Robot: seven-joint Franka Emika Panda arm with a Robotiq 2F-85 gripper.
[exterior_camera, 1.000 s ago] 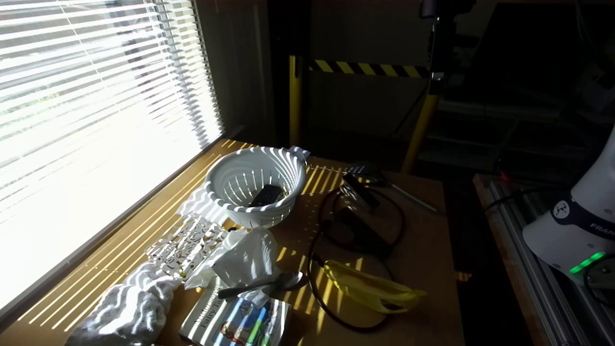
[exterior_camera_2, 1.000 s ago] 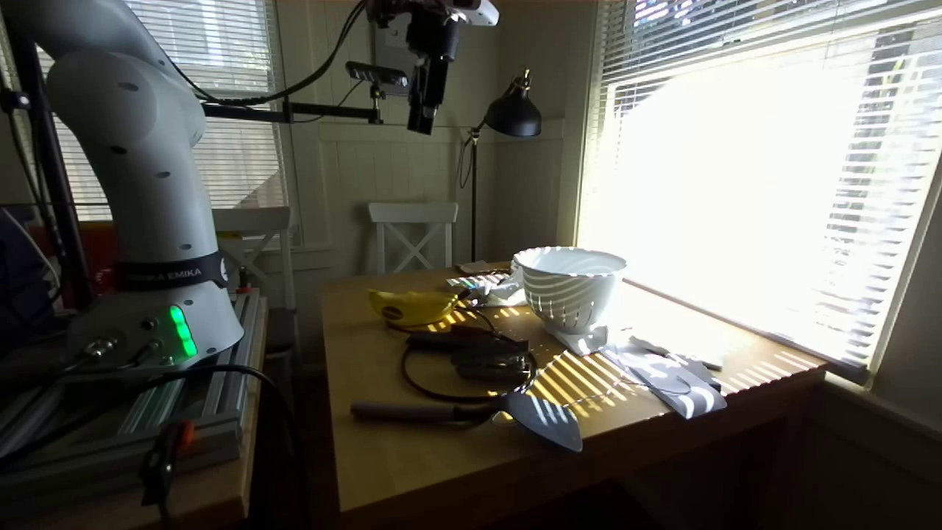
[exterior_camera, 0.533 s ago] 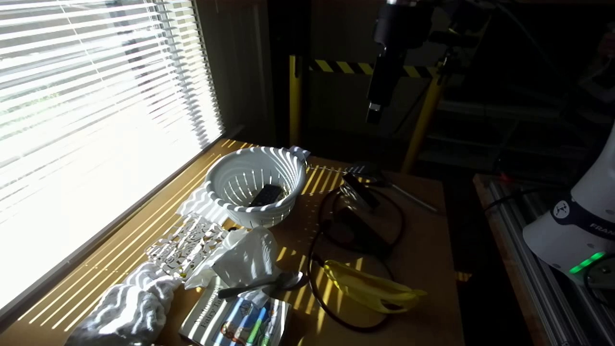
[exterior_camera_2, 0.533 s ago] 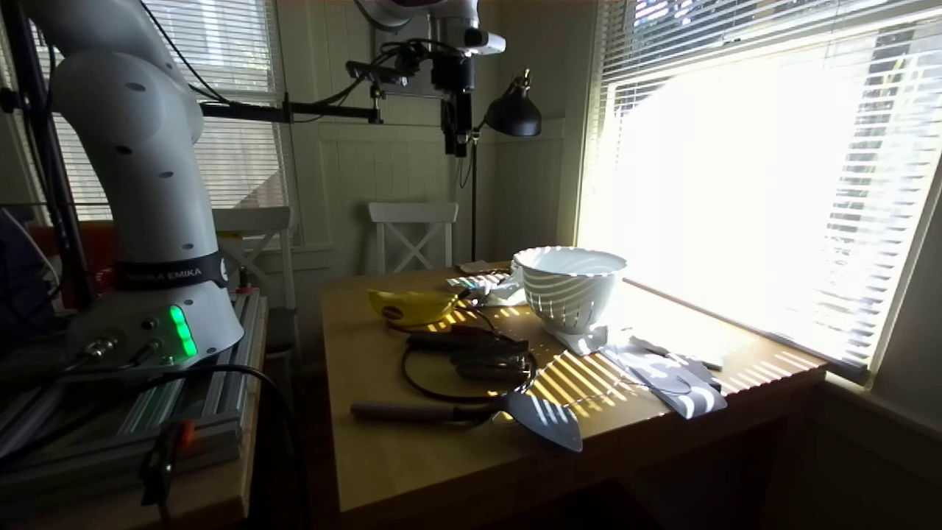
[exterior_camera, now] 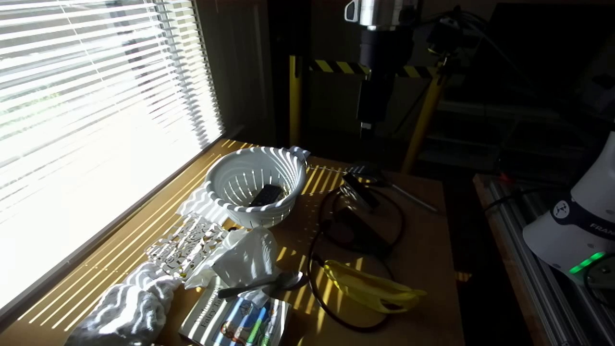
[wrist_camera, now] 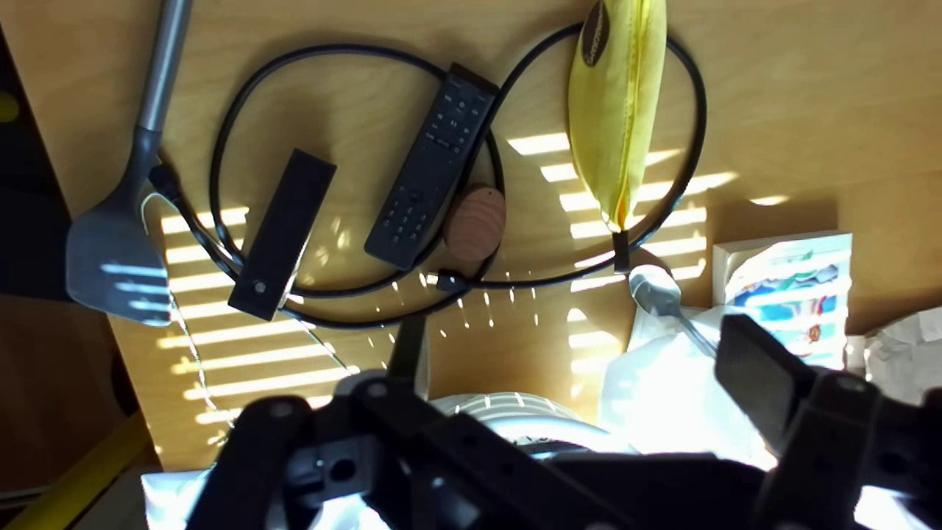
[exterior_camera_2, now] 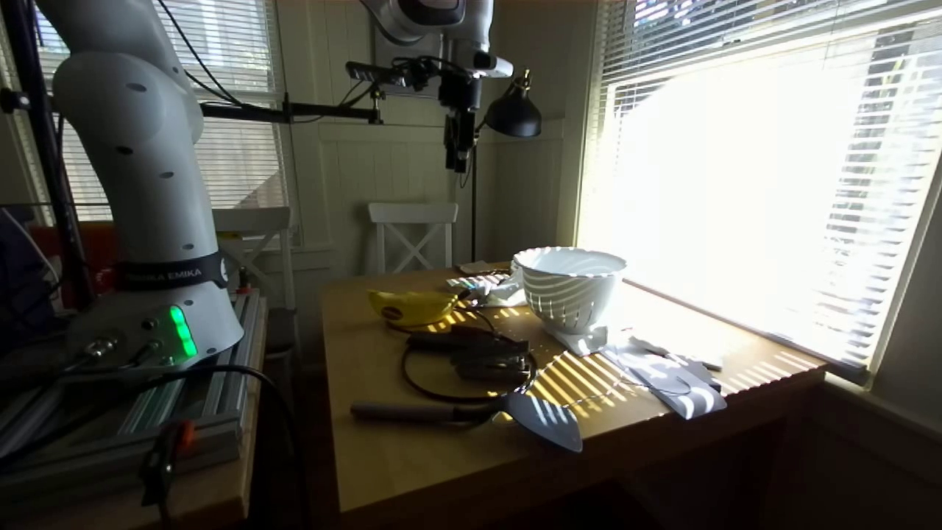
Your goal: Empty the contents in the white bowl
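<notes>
The dark band (exterior_camera_2: 171, 274) at the robot's base, well apart from the pincer (wrist_camera: 578, 357), reads EMIKA. Below the pincer, the book (exterior_camera: 240, 319) shows "Fairy Ta" in an exterior view, the line above it unclear. Also below, the yellow banana-shaped pouch (wrist_camera: 618, 103) carries an oval label (wrist_camera: 595, 33) too blurred to read, and the remote (wrist_camera: 434, 165) has key marks too small to make out.

The white bowl (exterior_camera_2: 570, 294) stands upright, lower than the pincer and nearer the window blinds (exterior_camera: 96, 72), mouth facing up. Its rim is round; the dark slim object (exterior_camera: 266, 195) inside slants, long axis from lower left to upper right in an exterior view. The pincer's fingers (wrist_camera: 762, 379) stand wide apart.
</notes>
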